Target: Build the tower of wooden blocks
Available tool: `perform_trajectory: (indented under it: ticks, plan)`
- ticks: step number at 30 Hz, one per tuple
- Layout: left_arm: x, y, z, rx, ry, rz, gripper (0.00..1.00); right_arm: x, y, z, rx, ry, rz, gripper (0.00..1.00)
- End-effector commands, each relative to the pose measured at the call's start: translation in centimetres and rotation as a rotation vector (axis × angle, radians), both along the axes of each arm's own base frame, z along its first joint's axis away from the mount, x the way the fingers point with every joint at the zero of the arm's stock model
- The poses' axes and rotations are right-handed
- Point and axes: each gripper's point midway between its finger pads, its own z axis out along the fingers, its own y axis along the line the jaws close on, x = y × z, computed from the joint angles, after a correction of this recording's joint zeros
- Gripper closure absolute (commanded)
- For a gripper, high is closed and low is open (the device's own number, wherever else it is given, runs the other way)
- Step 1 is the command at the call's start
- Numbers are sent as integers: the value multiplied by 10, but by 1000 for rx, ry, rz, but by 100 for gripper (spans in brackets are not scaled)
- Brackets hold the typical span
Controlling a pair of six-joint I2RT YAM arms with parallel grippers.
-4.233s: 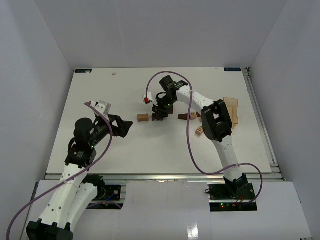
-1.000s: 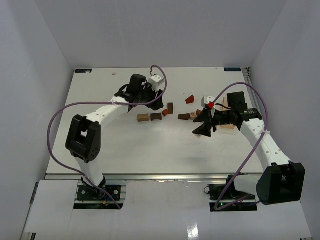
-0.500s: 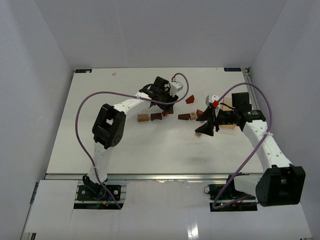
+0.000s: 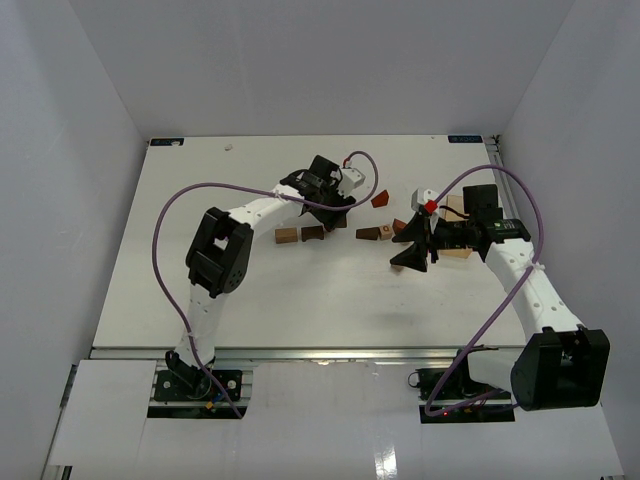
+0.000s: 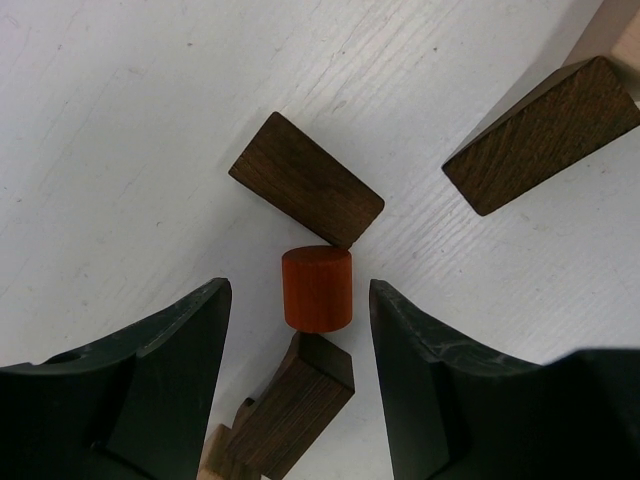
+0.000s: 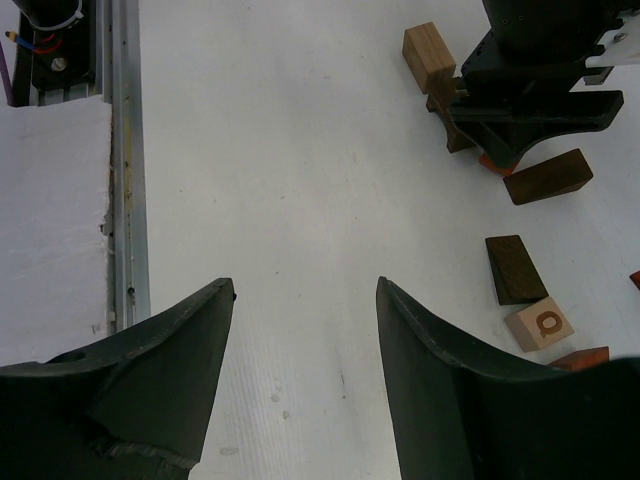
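Left jaws now sit further right, spread either side of the cylinder (image 5: 317,288); right jaws spread, empty.

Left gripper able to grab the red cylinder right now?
Probably yes. The left gripper is open with a finger either side of the cylinder, both sides bare. Dark blocks sit only at its ends, so they might get nudged.

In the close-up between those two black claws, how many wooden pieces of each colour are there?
Dark brown blocks: 3
Orange-red cylinder: 1
Pale blocks, only corners showing: 2
Total: 6
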Motion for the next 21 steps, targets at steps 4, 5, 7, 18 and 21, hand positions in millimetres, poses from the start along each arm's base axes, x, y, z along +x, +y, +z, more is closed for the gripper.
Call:
perform_trajectory:
  ticks: [4,5,7,18,21]
  plan:
    - [1,-12,23,-18,-21,-12,32,2,0,3,26,-7,5,35]
    - [1,-12,21,-17,-17,-10,32,2,0,3,27,-6,4,35]
    - [0,-11,18,-8,-10,-8,33,2,0,4,31,-5,4,35]
    - [2,-12,2,17,26,6,39,2,-2,7,49,-3,1,35]
    - [2,-12,-1,19,33,8,41,2,-2,7,51,-1,1,35]
